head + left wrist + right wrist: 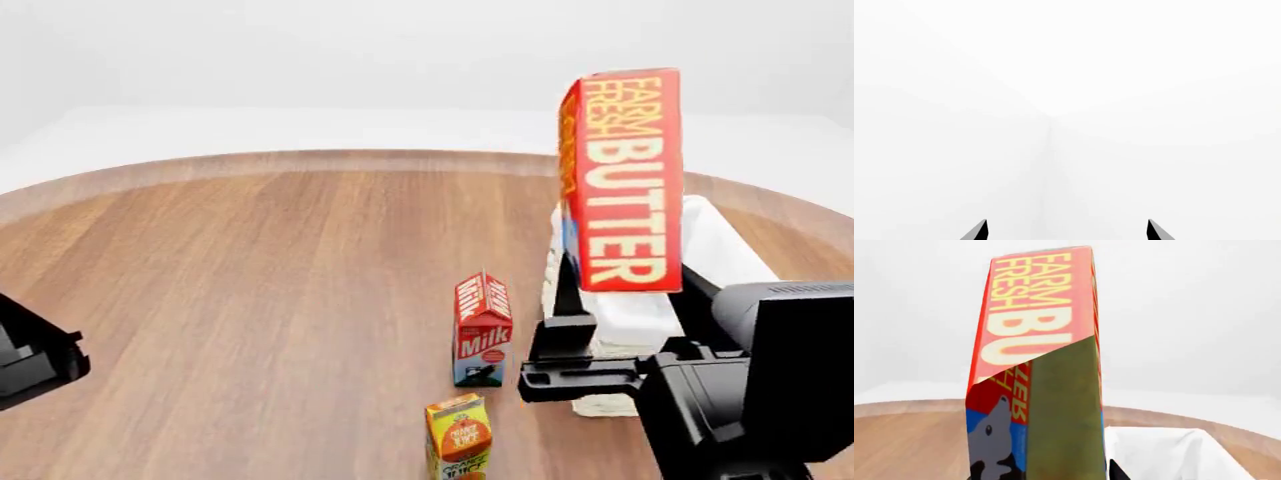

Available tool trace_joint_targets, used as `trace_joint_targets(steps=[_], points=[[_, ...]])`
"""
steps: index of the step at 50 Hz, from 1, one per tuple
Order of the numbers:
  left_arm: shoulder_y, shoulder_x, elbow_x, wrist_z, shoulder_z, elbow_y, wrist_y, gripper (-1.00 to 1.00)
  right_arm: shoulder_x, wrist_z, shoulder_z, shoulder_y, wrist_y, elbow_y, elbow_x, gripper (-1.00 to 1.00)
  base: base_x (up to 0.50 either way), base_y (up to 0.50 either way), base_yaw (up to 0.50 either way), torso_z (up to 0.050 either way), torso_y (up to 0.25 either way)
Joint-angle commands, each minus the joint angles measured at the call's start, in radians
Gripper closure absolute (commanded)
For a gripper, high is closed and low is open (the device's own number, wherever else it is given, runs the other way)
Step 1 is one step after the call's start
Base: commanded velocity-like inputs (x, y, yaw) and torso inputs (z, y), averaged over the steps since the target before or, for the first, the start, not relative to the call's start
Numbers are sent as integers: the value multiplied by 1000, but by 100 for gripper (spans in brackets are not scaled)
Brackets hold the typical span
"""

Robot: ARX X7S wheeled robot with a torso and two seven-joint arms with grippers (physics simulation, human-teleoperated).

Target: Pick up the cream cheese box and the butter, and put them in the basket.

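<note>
The butter (625,180) is a tall red-orange box with yellow lettering. My right gripper (627,292) is shut on its lower end and holds it upright in the air, over the near left part of the white basket (727,250). In the right wrist view the butter (1037,365) fills the middle between the jaws of the right gripper (1047,475), with the basket's white liner (1167,455) behind it. My left gripper (1067,231) is open and empty, facing only white background; its arm shows at the head view's left edge (34,355). The cream cheese box is out of view.
A red milk carton (482,328) stands left of the basket on the round wooden table (240,280). An orange juice carton (459,438) stands nearer me, in front of the milk. The table's far rim curves across the back.
</note>
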Motion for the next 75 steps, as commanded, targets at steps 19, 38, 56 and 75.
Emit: trace_joint_targets(steps=[19,38,56,75], points=[[-12,18,29,27,-6,-3,-12,-100,169,-487,208,517,403,366,267,100,0,0,0,1,1],[-21,11,25,33,3,2,-29,-100,-28,-790,170,595,520,963,254,100,0,0,0,1,1],[-26,14,40,33,17,-6,-28,-100,-40,-790,167,437,392,1164,269,100,0,0,0,1,2],[-27,13,42,34,22,-9,-27,-100,-117,-900,87,406,434,1310,182,100,0,0,0,1,2]])
